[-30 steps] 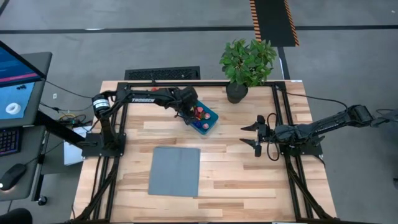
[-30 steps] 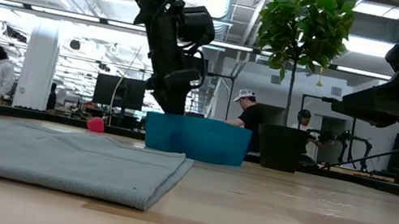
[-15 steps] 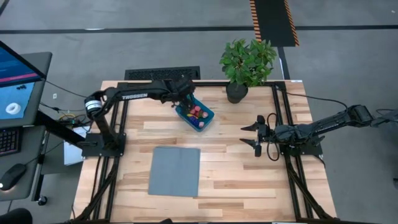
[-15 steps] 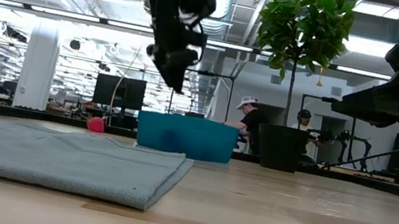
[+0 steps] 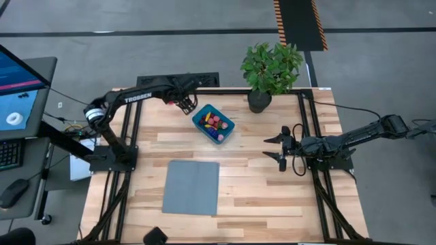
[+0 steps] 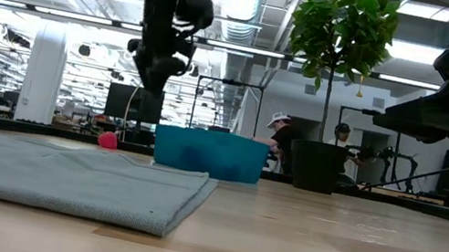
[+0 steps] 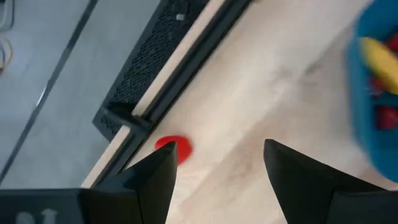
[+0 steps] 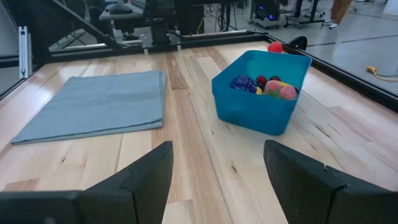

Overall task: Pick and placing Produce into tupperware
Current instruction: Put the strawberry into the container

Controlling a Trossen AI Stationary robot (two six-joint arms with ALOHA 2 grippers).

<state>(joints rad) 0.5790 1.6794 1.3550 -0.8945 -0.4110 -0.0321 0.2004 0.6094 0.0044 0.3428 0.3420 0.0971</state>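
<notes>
The teal tupperware [image 5: 213,123] stands on the far middle of the table with several small produce pieces [image 8: 266,85] inside, red, pink, yellow and purple. One red piece [image 7: 174,148] lies on the wood by the table's far edge, left of the tupperware, and also shows in the low view [image 6: 108,140]. My left gripper [image 5: 185,103] hangs open above the table near that red piece, pointing steeply down, with nothing between its fingers [image 7: 149,180]. My right gripper [image 5: 281,148] rests open at the table's right side, aimed at the tupperware [image 8: 261,93].
A folded grey sheet [image 5: 191,186] lies flat at the near middle of the table. A potted green plant [image 5: 271,68] stands at the far edge, right of the tupperware. A black mesh panel lies just beyond the far rail. People show in the room behind.
My left gripper has risen out of the tupperware and swung toward the table's far left, tipping more steeply downward, empty. The tupperware has slid a little to the left and then stayed put.
</notes>
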